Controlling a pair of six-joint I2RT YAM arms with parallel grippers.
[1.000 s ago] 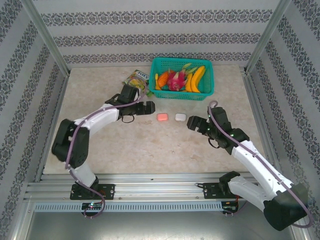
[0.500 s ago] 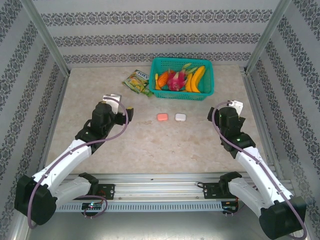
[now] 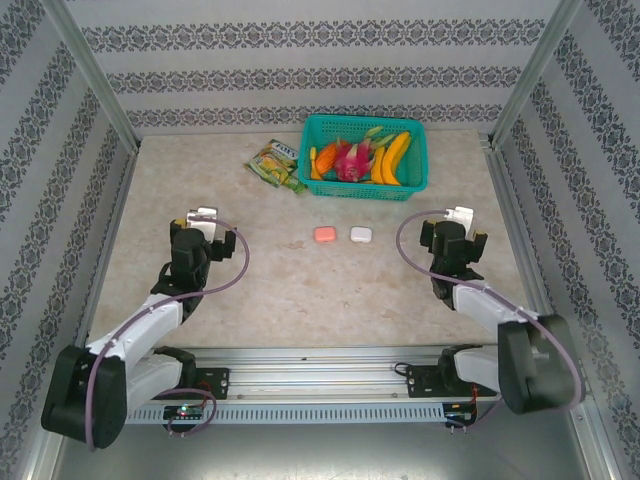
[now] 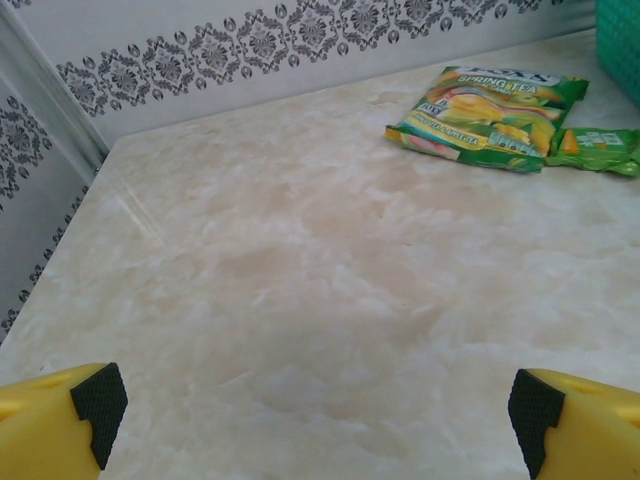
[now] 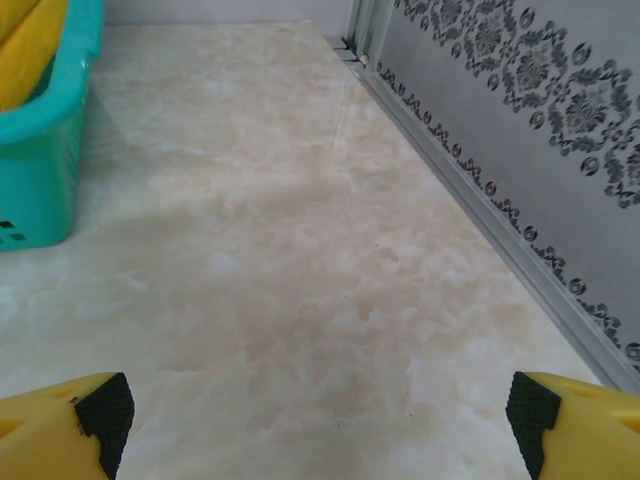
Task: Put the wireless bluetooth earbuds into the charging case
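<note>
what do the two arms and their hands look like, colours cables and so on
The left arm and right arm are white rounded links with bulky black joints, and a purple cable loops along each. The left hand and right hand each have two yellow fingers tipped with black pads. A small white block tops each wrist.

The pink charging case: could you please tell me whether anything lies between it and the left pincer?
Nothing visible does: plain tabletop runs from the open left pincer to the pink charging case.
</note>
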